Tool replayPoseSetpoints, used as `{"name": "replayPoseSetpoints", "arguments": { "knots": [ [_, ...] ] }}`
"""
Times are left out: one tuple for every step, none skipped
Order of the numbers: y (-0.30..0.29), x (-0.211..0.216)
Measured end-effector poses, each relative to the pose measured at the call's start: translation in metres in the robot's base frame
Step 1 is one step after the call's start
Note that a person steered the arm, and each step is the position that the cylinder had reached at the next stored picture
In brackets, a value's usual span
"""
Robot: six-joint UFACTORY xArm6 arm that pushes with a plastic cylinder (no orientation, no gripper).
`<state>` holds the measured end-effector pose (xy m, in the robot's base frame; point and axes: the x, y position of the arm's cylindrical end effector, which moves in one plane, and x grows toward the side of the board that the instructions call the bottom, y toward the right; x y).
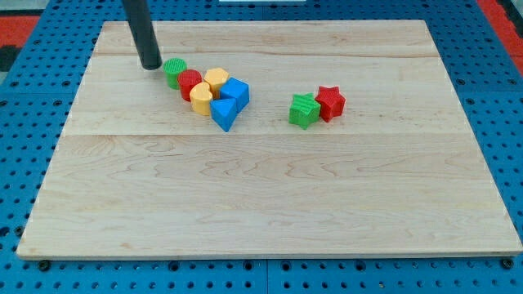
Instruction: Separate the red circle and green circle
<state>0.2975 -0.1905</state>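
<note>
The green circle sits at the upper left of the wooden board. The red circle touches it on its lower right. My tip is down on the board just left of the green circle, a small gap from it or barely touching it. The dark rod rises from it to the view's top.
A yellow block, a second yellow block, a blue cube and a blue triangle crowd against the red circle's right. A green star and a red star touch each other further right.
</note>
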Motion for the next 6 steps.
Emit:
{"name": "replayPoseSetpoints", "arguments": {
  "knots": [
    [-0.008,0.01],
    [-0.01,-0.049],
    [0.038,-0.064],
    [0.05,-0.028],
    [0.062,-0.002],
    [0.051,0.019]
  ]
}}
